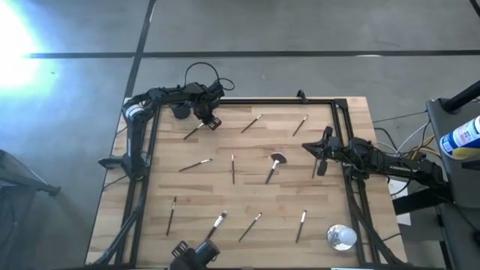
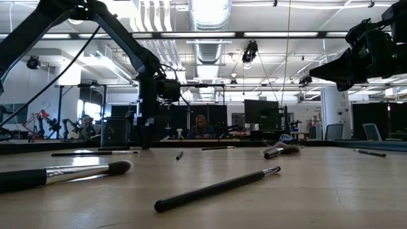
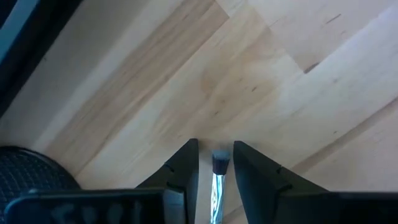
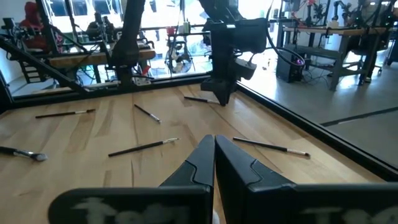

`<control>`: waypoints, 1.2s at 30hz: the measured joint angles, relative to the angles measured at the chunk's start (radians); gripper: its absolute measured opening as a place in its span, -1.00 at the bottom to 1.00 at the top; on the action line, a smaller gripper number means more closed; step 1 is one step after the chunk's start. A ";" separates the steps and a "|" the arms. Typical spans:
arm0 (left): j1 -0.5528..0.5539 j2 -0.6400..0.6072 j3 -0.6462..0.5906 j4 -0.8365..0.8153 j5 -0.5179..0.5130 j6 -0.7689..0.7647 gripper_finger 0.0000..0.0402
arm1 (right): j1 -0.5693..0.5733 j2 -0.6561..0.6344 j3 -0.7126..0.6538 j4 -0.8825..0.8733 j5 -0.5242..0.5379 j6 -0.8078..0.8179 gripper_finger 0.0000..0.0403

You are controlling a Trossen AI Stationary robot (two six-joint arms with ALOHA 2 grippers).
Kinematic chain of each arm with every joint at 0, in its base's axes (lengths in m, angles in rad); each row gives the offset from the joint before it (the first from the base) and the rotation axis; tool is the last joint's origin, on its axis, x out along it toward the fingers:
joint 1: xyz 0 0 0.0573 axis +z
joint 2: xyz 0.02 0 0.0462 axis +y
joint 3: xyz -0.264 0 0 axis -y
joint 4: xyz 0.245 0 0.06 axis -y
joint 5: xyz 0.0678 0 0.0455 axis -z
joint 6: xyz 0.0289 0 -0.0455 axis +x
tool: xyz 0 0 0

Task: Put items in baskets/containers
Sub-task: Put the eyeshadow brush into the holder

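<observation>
Several slim makeup brushes lie flat and scattered on the wooden table (image 1: 225, 195). One has a wider fluffy head (image 1: 277, 159). The black cup (image 1: 180, 111) stands near the far left corner. My left gripper (image 1: 211, 122) is down at the table just right of the cup. It is open, its fingers standing either side of the bristle end (image 3: 219, 163) of one brush (image 1: 193, 133), with a small gap showing on each side. My right gripper (image 1: 311, 148) hovers shut and empty over the table's right part, beside another brush (image 1: 314, 166).
A shiny silver round object (image 1: 341, 237) sits at the near right corner. A black frame (image 1: 345, 127) runs along the table's edges. Brushes lie near the low camera (image 2: 216, 189) and mid-table (image 4: 143, 147). People sit in the room beyond the far edge.
</observation>
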 joint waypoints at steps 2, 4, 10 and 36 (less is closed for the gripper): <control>0.000 0.008 0.001 -0.002 0.001 -0.008 -0.53 | 0.000 0.000 0.000 0.000 0.000 0.000 -0.96; 0.000 0.012 0.001 -0.004 0.001 -0.013 -0.56 | 0.000 0.000 0.000 0.000 0.000 0.000 -0.96; -0.001 0.008 0.000 -0.004 -0.006 -0.035 -0.85 | 0.000 0.000 0.000 0.000 0.000 0.000 -0.96; -0.034 -0.661 -0.215 0.332 -0.146 -0.213 -1.00 | 0.000 0.000 0.000 0.000 0.000 0.000 -0.96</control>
